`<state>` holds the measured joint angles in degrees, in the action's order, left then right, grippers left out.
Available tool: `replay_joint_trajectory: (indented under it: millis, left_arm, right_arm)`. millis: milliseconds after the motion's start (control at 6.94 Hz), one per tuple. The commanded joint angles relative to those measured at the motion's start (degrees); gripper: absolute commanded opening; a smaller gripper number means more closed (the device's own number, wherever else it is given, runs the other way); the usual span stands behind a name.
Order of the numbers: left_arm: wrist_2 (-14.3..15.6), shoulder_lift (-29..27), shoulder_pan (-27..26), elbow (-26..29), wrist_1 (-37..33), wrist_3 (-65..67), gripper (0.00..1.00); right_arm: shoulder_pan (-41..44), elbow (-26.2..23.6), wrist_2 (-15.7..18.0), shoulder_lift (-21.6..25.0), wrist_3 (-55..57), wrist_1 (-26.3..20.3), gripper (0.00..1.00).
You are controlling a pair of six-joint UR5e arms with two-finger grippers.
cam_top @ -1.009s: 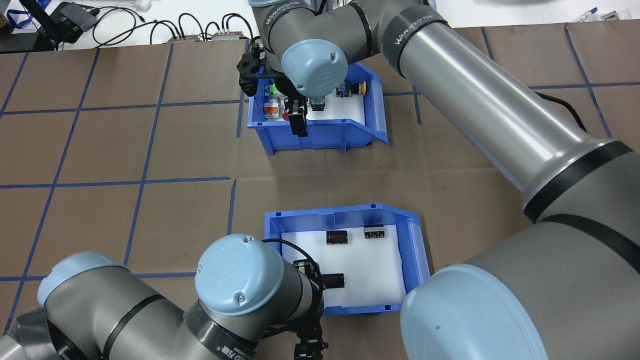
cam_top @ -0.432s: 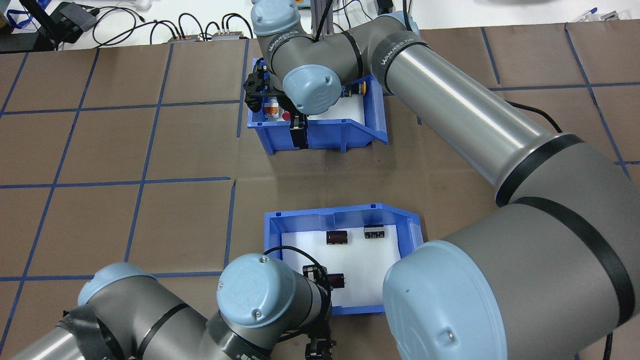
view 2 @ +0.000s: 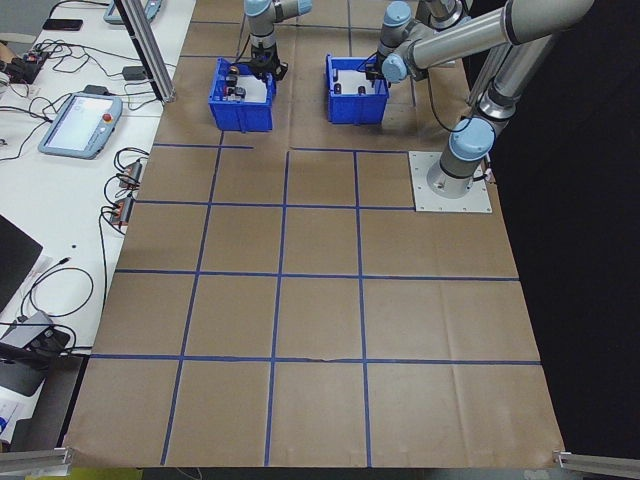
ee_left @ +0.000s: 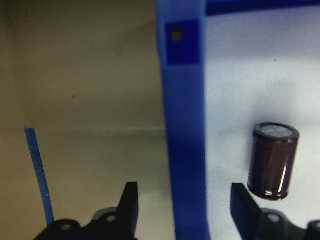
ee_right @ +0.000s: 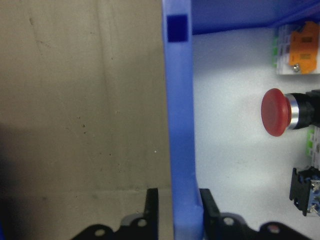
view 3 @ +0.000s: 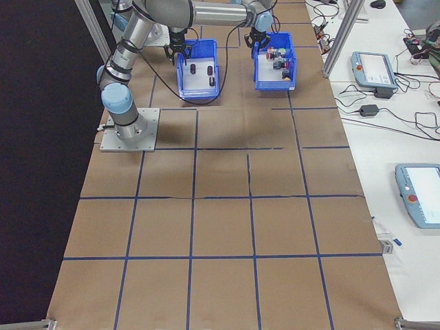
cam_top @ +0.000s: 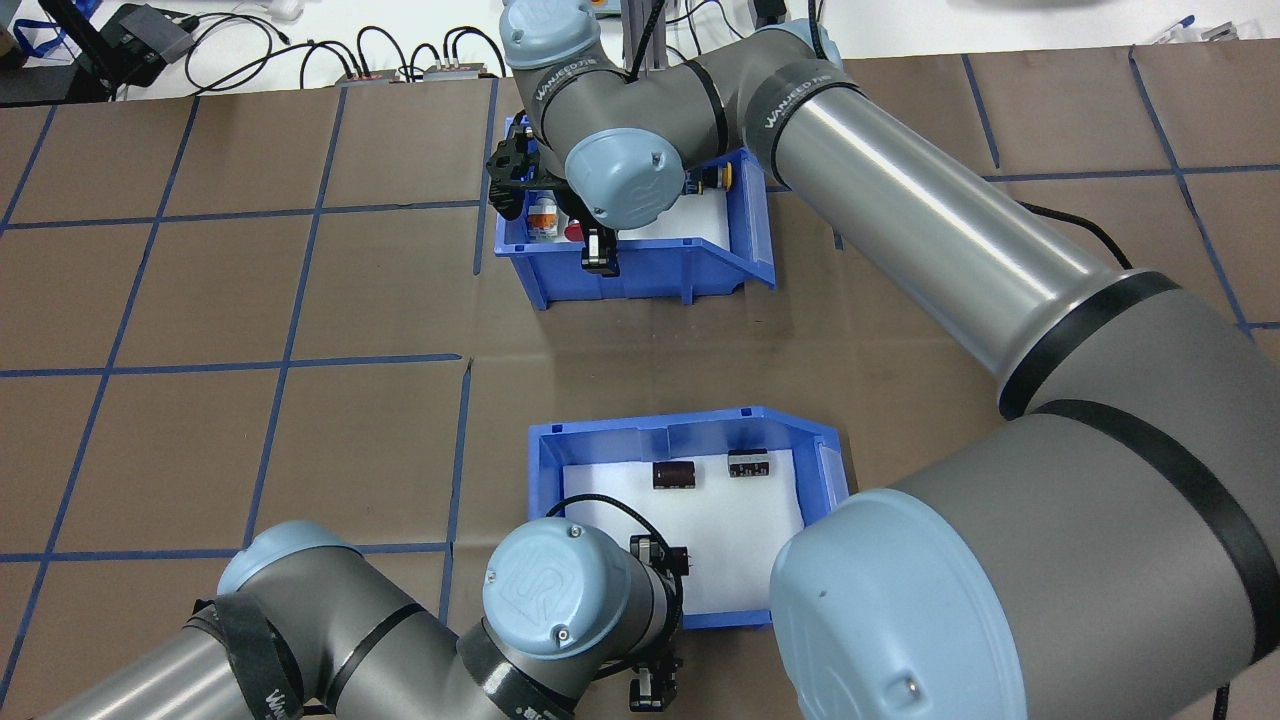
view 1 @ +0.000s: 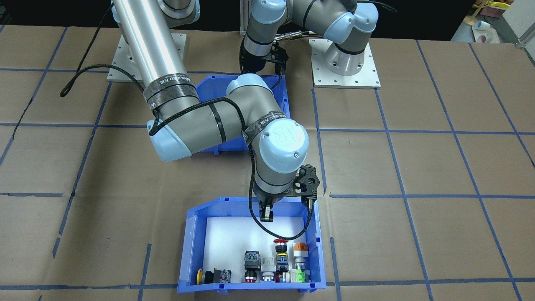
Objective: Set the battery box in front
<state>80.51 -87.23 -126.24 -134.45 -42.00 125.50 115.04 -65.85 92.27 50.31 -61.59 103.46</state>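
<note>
A: Where do you see the battery box point(cam_top: 690, 432)?

B: On the bench point(cam_top: 300, 300), on the robot's side in the overhead view. Its white foam liner carries three dark cylinders point(cam_top: 673, 474). The second blue bin point(cam_top: 640, 270), with the coloured push-buttons point(view 1: 279, 251), sits farther out, apart from it across bare brown paper.

A: What is the left end effector point(ee_left: 182, 205) doing?

B: You'll find it at the battery box's near wall. In the left wrist view its fingers point(ee_left: 129, 202) stand apart and straddle the blue wall, one outside over the paper, one inside over the foam. There are gaps on both sides, so nothing is clamped.

A: And the right end effector point(ee_right: 177, 207)?

B: It is closing on the near wall of the button bin. In the right wrist view both fingers straddle the blue wall, the left one still clear of it, with the red mushroom button point(ee_right: 276, 112) just inside.
</note>
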Motion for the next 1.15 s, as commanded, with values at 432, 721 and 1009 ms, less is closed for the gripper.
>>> replay_joint_trajectory:
  millis: [432, 721, 1009]
  left_arm:
    - [8.08, 9.67, 1.07, 0.86, -7.69, -8.64, 0.00]
    - [6.95, 15.49, 11.56, 1.12, -14.40, -22.41, 0.00]
    - [1.54, 16.22, 24.39, 1.73, -14.69, -34.48, 0.00]
  right_arm:
    - [-3.66, -1.04, 3.44, 5.31, -3.78, 0.70, 0.07]
    - [-8.84, -2.17, 3.97, 7.59, -6.95, 0.51, 0.07]
    - [-13.94, -6.28, 3.80, 11.89, -11.15, 0.51, 0.07]
